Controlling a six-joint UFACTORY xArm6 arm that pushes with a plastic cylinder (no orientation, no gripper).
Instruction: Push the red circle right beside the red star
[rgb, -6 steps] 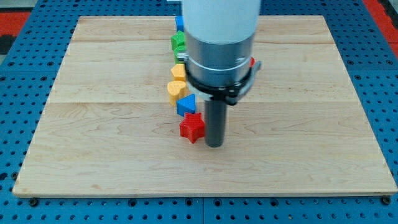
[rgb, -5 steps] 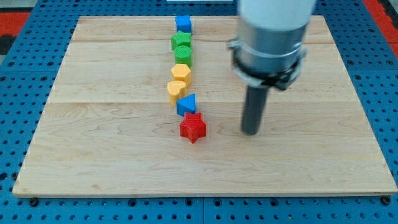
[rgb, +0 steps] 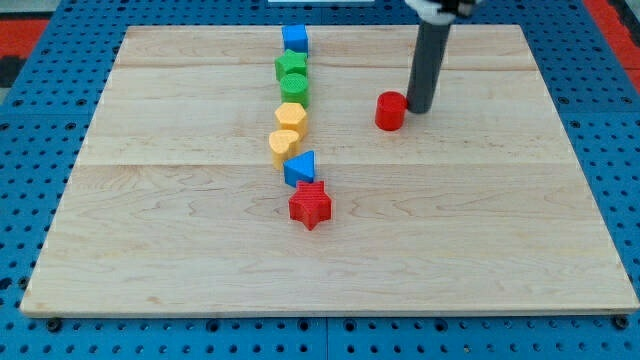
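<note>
Nearest the view's bottom we see the bare front of the pale wooden board (rgb: 200, 270), which rests on a blue perforated table (rgb: 40, 120). The first block up from there is the red star-shaped block (rgb: 310, 205), a little left of the board's centre. Touching its upper left is a blue triangular block (rgb: 300, 167), and a line of blocks climbs from it toward the view's top: a yellow heart-shaped block (rgb: 283, 146), a yellow hexagonal block (rgb: 290, 117), a round green block (rgb: 295, 89), a green star-shaped block (rgb: 291, 67) and a blue cube (rgb: 294, 39) near the far edge.

The red circular block (rgb: 390, 111) stands alone to the view's right of that line, level with the yellow hexagonal block and well apart from the red star-shaped block, up and to the right of it.

We carry no gripper, only our dark rod; my tip (rgb: 419, 109) rests on the board just beside the red circular block, at its right edge, though we cannot tell if they touch.
</note>
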